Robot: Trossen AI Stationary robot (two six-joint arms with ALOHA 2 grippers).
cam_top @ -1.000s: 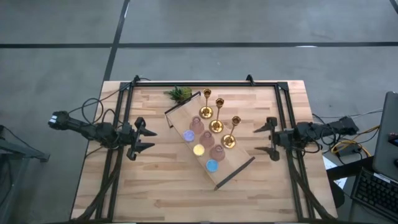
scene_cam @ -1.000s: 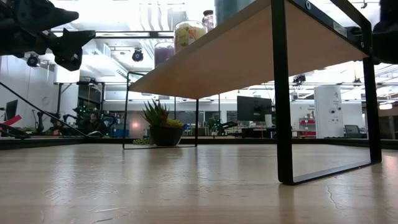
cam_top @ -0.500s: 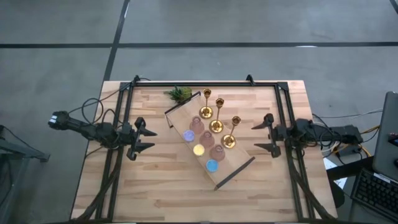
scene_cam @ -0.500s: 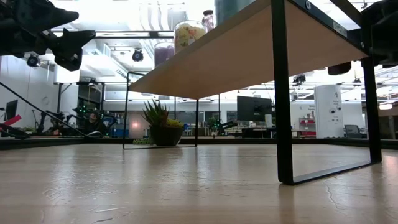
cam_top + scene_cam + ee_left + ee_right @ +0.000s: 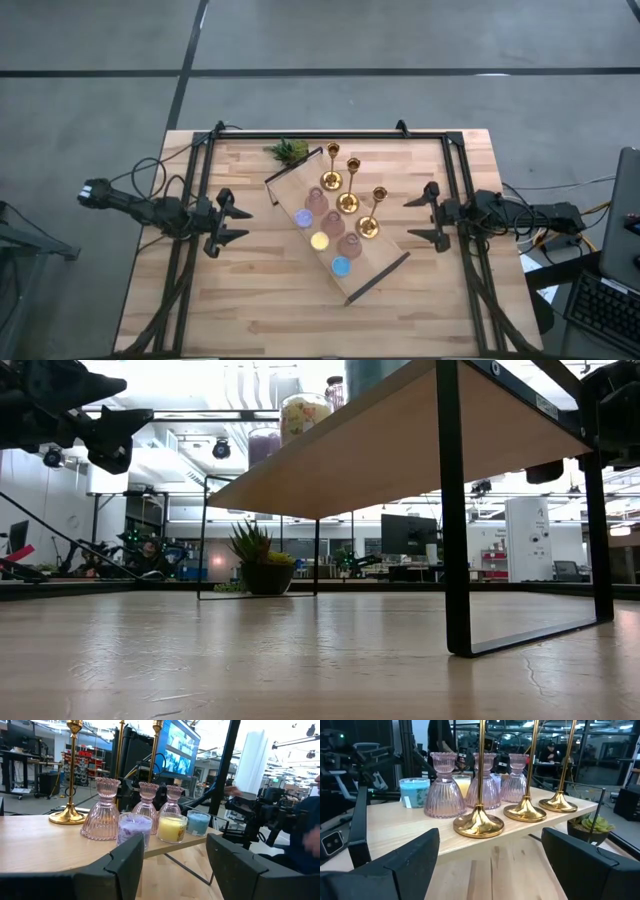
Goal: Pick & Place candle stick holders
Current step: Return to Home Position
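Observation:
Three gold candlesticks (image 5: 349,190) stand on their round bases on a small raised wooden shelf (image 5: 380,277) at the table's middle; they also show in the right wrist view (image 5: 479,822). Three pink glass holders (image 5: 332,220) stand in a row beside them, seen in the left wrist view (image 5: 101,810). My left gripper (image 5: 236,225) is open and empty left of the shelf. My right gripper (image 5: 424,217) is open and empty right of the shelf, facing the candlesticks.
Purple, yellow and blue tealights (image 5: 320,241) line the shelf's near-left edge. A green potted plant sits on the table at the far side, by the shelf's far corner. A black frame (image 5: 330,134) runs along the table's far edge and sides. The shelf stands on black legs (image 5: 455,560).
My right gripper has moved a little toward the table's left edge, closer to the shelf and candlesticks, staying open. Everything on the shelf has stayed in place.

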